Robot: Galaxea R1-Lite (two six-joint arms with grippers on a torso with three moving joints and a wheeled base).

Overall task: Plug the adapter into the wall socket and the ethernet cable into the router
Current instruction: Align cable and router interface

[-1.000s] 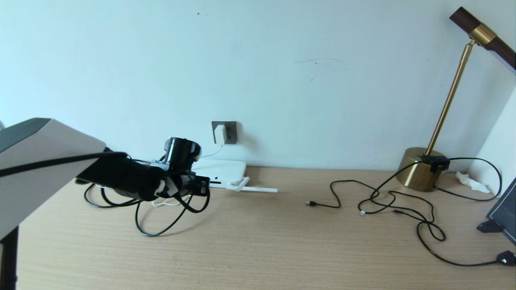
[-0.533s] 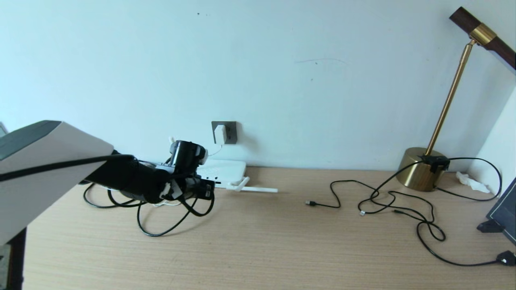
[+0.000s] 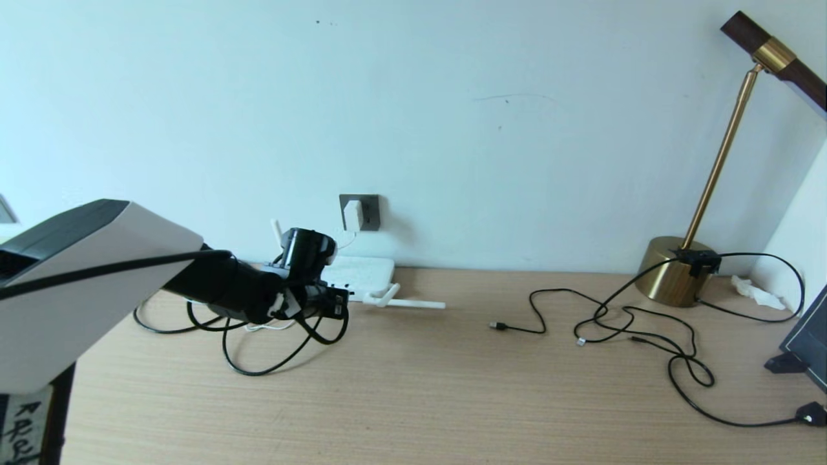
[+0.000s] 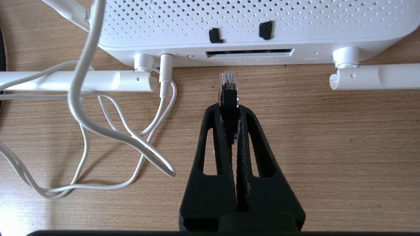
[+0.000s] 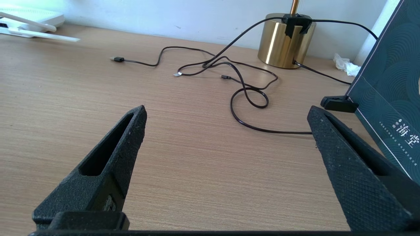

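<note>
1. Two jobs make up the task, and one looks done: the table (image 3: 452,400) carries the router (image 3: 362,271), my landmark here, and above the router on the wall the adapter (image 3: 353,215) sits in the wall socket (image 3: 369,212), its thin white cord (image 4: 98,131) trailing down to the router's port edge.
2. The router lies flat against the wall, antennas (image 4: 374,77) folded out along the table; the long dark port slot (image 4: 248,52) on its near edge appears empty.
3. The left arm reaches in from the side of the router away from the lamp (image 3: 675,278), and the left claw (image 4: 231,113) hangs just in front of the port slot, pressed together and pinching the ethernet cable (image 3: 258,368) right behind its plug.
4. The right claw (image 5: 226,131) is parked well away from the router, toward the lamp, spread wide over bare table and holding nothing.
5. The cable's clear plug (image 4: 228,80) points at the slot, near it but apart from it, not yet seated.
6. What is left, by my reading: line the plug up with a port and push it home until it catches.
</note>
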